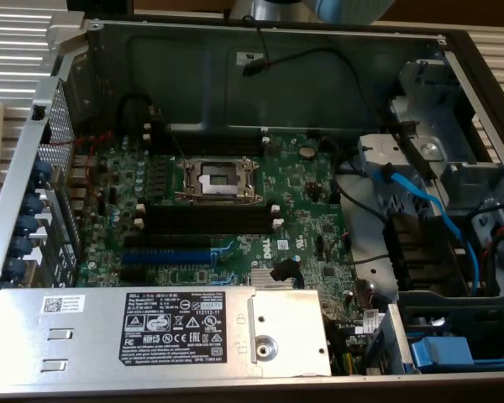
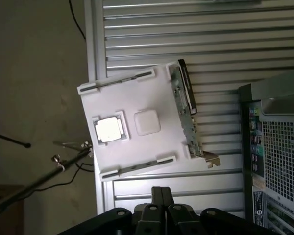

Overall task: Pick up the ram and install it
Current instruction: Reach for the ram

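Our gripper [image 2: 161,192] hangs shut and empty near the white tray [image 2: 132,98]; we'd best align squarely along the ram [image 2: 137,167] at its edge.

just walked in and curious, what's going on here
A robot arm's gripper hangs shut and empty near a white tray of computer parts, beside an open computer case. The black memory slots on the motherboard stand empty, so no ram is installed yet.

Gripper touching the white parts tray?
Apart. In the wrist view the shut gripper ends over the bare slatted surface, and slats show between its tips and the nearest edge of the white tray.
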`<state>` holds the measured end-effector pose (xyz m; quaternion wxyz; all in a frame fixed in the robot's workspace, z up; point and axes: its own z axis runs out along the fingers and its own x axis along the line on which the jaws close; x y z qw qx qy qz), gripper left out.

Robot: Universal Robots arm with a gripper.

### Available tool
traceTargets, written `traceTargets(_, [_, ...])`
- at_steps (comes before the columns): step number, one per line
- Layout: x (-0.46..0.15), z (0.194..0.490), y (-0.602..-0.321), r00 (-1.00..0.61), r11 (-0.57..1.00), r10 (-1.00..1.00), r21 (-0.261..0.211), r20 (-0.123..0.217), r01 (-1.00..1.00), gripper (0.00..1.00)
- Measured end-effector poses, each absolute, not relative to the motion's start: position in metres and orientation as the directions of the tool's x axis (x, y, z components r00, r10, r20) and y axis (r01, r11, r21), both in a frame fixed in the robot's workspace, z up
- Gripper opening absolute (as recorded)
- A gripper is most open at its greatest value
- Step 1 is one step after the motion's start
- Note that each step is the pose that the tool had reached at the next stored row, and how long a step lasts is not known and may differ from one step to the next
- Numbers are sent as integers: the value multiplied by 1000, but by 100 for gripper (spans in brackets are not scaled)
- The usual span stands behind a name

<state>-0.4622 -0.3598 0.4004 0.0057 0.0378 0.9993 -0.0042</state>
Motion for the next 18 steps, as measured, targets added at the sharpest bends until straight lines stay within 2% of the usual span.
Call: traceTargets(18, [-512,400,-334,-997,997,76,-7,-23,76,10])
